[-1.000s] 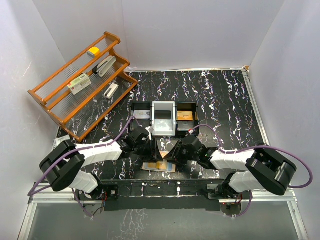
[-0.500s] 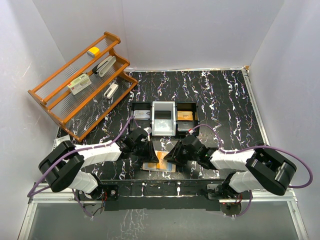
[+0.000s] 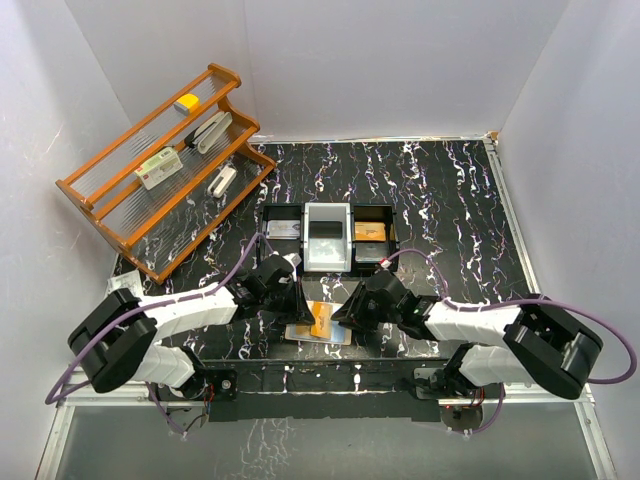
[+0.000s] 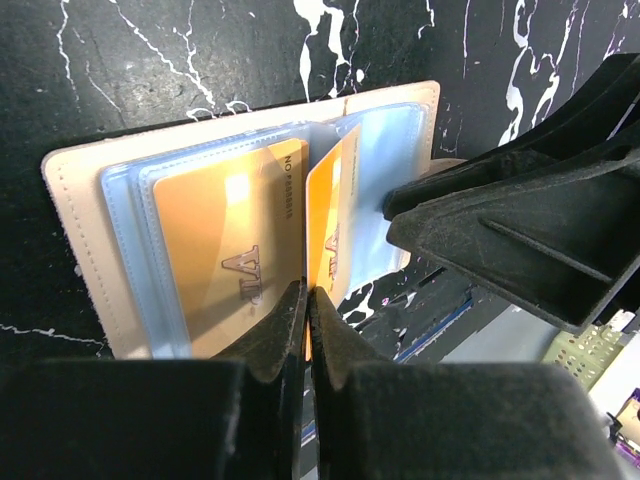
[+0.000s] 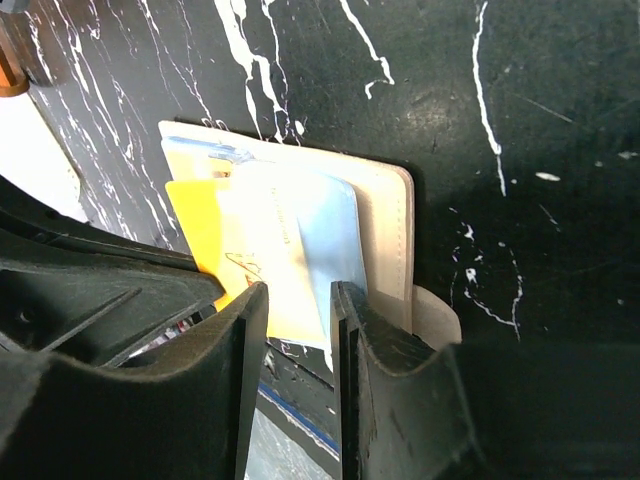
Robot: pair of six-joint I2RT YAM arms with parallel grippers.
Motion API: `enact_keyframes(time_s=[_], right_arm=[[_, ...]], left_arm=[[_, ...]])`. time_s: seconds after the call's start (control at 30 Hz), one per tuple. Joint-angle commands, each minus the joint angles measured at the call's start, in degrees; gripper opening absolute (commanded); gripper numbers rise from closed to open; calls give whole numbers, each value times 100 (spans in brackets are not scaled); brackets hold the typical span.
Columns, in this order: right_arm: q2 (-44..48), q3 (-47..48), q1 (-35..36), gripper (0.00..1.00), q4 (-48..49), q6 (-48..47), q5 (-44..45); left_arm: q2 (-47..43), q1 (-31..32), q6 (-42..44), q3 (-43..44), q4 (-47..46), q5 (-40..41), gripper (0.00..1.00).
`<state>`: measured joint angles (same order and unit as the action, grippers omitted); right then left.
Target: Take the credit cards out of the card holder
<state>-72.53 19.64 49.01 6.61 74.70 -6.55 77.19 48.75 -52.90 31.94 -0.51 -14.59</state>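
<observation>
The beige card holder (image 3: 300, 334) lies open near the table's front edge, its clear sleeves up. My left gripper (image 3: 303, 302) is shut on an orange card (image 3: 321, 320), which stands on edge, partly out of the middle sleeve. In the left wrist view the gripper (image 4: 307, 292) pinches that card (image 4: 322, 225). A second orange card (image 4: 225, 250) lies inside the left sleeve of the holder (image 4: 75, 230). My right gripper (image 3: 343, 312) sits on the holder's right half (image 5: 385, 230). Its jaws (image 5: 298, 300) are narrowly parted over the sleeve's edge, gripping nothing I can see.
A black-and-grey three-compartment tray (image 3: 328, 262) stands just behind the grippers, with an orange card (image 3: 371, 232) in its right bin and a grey one (image 3: 285, 230) in its left. A wooden rack (image 3: 110, 215) with small items stands at the back left.
My left gripper has shut on the orange card, which now shows further out of the sleeve. My right gripper has stayed on the holder.
</observation>
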Motion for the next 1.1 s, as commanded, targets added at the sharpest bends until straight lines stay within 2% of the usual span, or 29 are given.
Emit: enact_keyframes(time_s=[0.0,0.07,0.37,0.53,0.7,0.9,1.07], right_arm=[[37,-55,-6,31,-1227,-392,424],[105,-48,-6,31,-1175,-470,345],[192,1160,-6,35,-1256,-1277,-21],[-312,1367,-10,39,-905,-1387,-420],[-830,1220,-6,39,-1047,-1204,-372],[-695,711,-6,37,-842,-916,-286],[-423,575,-10,37,-855,-854,-148]], left_arm=[[-269,-16,68,5,281,203,0],[-256,-18,93,20,260,166,0],[-79,-15,149,84,134,-14,0],[-56,-16,149,84,110,-48,0],[-1,-19,175,91,13,-189,0],[161,-15,168,133,-300,-574,15],[320,-15,140,154,-475,-753,20]])
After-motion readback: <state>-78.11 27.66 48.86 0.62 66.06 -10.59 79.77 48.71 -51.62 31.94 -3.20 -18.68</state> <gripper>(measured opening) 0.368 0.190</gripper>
